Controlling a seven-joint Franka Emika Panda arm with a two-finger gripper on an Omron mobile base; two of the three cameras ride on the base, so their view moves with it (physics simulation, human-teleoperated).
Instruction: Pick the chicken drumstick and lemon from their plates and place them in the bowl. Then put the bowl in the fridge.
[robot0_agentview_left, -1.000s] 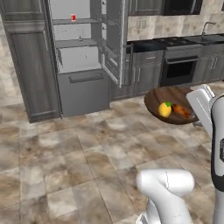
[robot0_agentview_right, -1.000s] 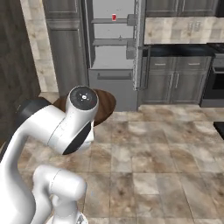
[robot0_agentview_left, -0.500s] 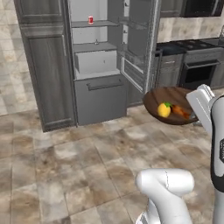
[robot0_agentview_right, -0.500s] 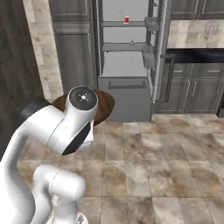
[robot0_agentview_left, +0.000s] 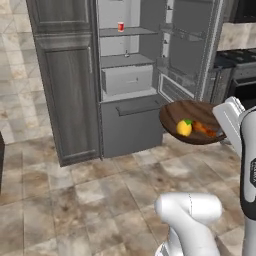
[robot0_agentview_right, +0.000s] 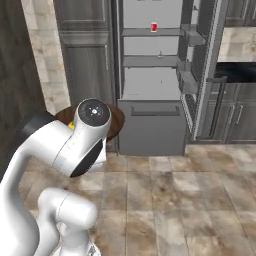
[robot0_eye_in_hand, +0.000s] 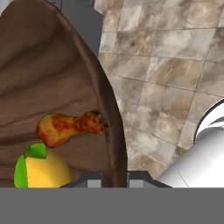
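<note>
The dark-brown wooden bowl (robot0_agentview_left: 187, 116) hangs in the air in front of the open fridge (robot0_agentview_left: 127, 80), level with its grey drawer. Inside it lie the yellow lemon (robot0_agentview_left: 184, 128) and the brown-orange chicken drumstick (robot0_agentview_left: 204, 130). My gripper (robot0_agentview_left: 221, 131) is shut on the bowl's right rim. In the hand view, the gripper (robot0_eye_in_hand: 114, 177) pinches the bowl (robot0_eye_in_hand: 111, 127) at its rim, with the drumstick (robot0_eye_in_hand: 70, 127) and the lemon (robot0_eye_in_hand: 46, 170) just left of it. In the right base view my arm covers most of the bowl (robot0_agentview_right: 118, 121). The plates are out of view.
The fridge door (robot0_agentview_left: 192, 50) stands swung open to the right, its racks close behind the bowl. A small red can (robot0_agentview_left: 120, 26) sits on the top shelf. A tall grey panelled cabinet (robot0_agentview_left: 70, 100) flanks the fridge on the left; a dark range (robot0_agentview_left: 242, 75) lies to the right.
Both base views have shifted: the base has driven closer to the fridge, which now looms larger and more central. The bowl stays in my grip with both foods inside.
</note>
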